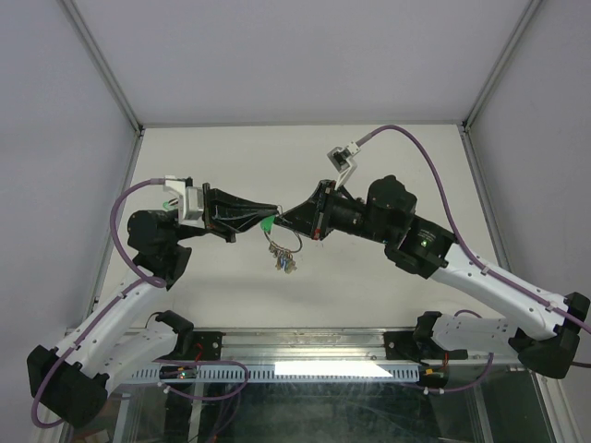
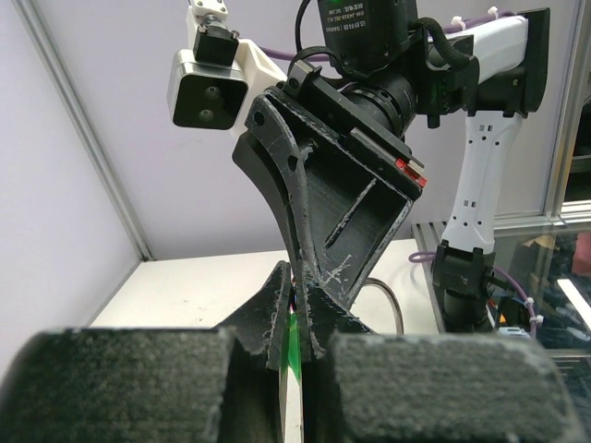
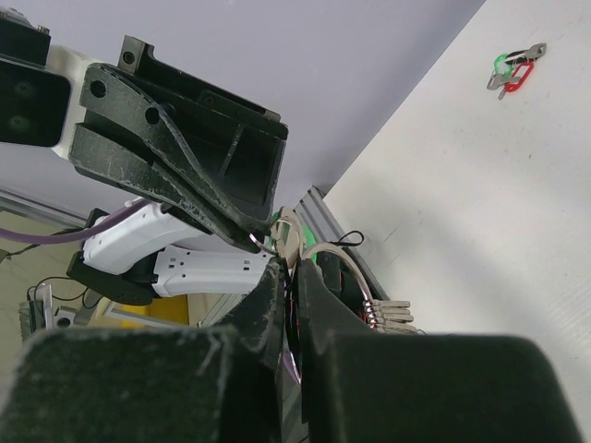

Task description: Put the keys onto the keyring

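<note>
Your left claw (image 1: 265,221) is pinched shut on the green key (image 2: 294,355), tip to tip with the right claw (image 1: 288,219), which is clamped on the keyring (image 1: 280,251) dangling midair. Both hang over the middle of the surface (image 1: 369,148), well away from every edge.

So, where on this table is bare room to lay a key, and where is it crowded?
Crowded: the centre, where the left gripper and right gripper meet over the hanging keyring. Bare: the table strip between them and the back wall, and the patch between the keyring and the near rail. Green and red tagged keys also lie near one wall.
</note>
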`<state>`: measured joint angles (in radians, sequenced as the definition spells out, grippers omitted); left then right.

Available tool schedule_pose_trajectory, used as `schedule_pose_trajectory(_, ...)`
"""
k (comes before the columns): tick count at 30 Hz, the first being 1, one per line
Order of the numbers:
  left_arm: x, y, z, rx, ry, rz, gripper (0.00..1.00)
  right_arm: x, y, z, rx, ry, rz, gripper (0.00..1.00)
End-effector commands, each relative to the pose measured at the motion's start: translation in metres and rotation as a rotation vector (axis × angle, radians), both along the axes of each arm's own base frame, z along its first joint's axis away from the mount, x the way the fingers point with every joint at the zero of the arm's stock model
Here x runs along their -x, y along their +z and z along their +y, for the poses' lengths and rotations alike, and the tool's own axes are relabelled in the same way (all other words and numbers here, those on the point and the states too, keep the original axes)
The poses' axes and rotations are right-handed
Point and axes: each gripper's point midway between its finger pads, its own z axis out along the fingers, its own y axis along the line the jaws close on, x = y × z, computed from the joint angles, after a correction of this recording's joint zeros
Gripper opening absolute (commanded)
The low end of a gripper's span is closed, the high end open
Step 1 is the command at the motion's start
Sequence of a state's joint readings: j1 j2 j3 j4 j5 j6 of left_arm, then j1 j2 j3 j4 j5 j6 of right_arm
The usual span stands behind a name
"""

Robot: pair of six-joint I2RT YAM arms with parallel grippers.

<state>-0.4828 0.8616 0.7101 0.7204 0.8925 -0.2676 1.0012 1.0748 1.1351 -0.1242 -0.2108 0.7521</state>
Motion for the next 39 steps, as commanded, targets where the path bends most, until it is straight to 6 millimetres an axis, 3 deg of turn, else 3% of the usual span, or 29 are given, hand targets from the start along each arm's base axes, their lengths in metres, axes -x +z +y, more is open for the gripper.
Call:
schedule_pose_trajectory(1,-0.005,0.020,0.006,0.037,0.061,-0.062,0.00,0.016,0.042,0.003,-0.121,0.073,-0.029,0.00)
schedule_pose_trajectory(26,-0.014,0.015,0.009,0.024,0.124,-0.052,0.00,0.033,0.050,0.005,-0.168,0.165,-0.029,0.00)
schedule_pose_trajectory(39,-0.024,0.020,0.017,0.059,0.213,-0.039,0.00,0.041,0.043,0.010,-0.153,0.229,-0.008,0.00)
